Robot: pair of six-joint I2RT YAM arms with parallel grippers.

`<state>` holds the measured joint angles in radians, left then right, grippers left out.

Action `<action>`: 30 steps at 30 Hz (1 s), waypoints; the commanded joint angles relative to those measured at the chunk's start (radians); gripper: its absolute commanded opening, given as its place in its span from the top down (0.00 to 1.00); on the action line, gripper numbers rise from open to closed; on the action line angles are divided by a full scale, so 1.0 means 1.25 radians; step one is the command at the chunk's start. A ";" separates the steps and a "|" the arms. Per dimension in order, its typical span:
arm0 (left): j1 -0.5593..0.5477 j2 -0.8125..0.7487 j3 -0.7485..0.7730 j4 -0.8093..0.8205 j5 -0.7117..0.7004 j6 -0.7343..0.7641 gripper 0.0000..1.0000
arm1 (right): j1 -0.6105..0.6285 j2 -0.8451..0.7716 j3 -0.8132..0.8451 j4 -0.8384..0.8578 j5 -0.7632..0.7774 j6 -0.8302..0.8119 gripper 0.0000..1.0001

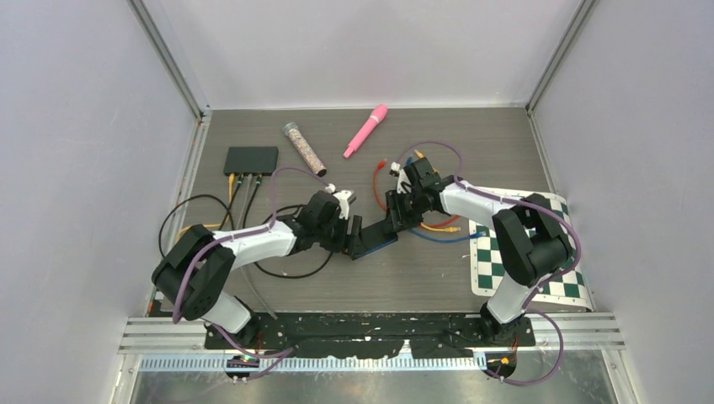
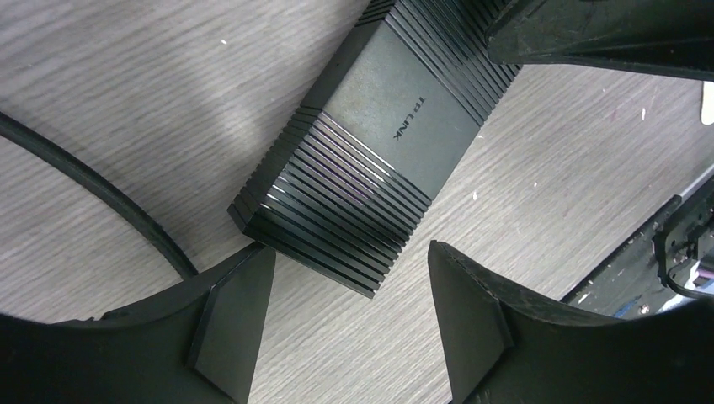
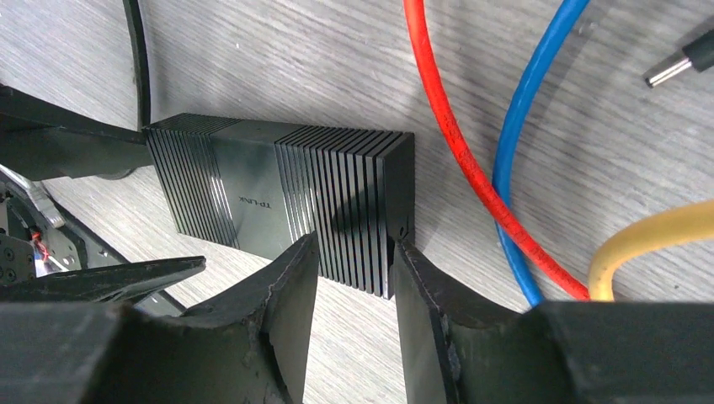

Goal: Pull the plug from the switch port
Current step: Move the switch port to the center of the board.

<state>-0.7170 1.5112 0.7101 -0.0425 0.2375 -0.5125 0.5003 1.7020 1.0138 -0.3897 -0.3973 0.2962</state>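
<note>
The switch (image 1: 376, 238) is a black ribbed box marked TP-LINK (image 2: 370, 160), lying flat mid-table between both arms. My left gripper (image 2: 349, 252) stands open at one end of it, one finger (image 2: 231, 324) against the box's corner. At the other end (image 3: 354, 202) my right gripper (image 3: 354, 244) straddles the box, jaws apart, one finger (image 3: 421, 303) against the end face. No port and no plug seated in one shows on this box. A bare barrel plug (image 3: 678, 63) lies loose on the table beyond it.
Red (image 3: 459, 143), blue (image 3: 522, 126) and yellow (image 3: 648, 236) cables lie just right of the switch. A black cable (image 2: 84, 181) runs on its left. A second black box (image 1: 251, 158) with cables plugged in, a tube (image 1: 305, 149), a pink marker (image 1: 365, 130) and a checkered mat (image 1: 539, 252) are around.
</note>
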 commanded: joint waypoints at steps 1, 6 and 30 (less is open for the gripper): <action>0.020 0.014 0.069 0.036 -0.001 0.034 0.31 | 0.021 0.019 0.056 0.078 -0.081 0.048 0.56; 0.074 0.049 0.133 -0.015 0.038 0.059 0.31 | 0.030 0.082 0.124 0.099 -0.100 0.084 0.56; 0.138 0.237 0.347 -0.013 0.227 0.070 0.30 | 0.009 0.047 0.156 0.014 0.063 0.039 0.53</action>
<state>-0.5117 1.7962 1.0695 -0.2043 0.3740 -0.3874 0.4942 1.8538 1.2221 -0.4168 -0.2615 0.3637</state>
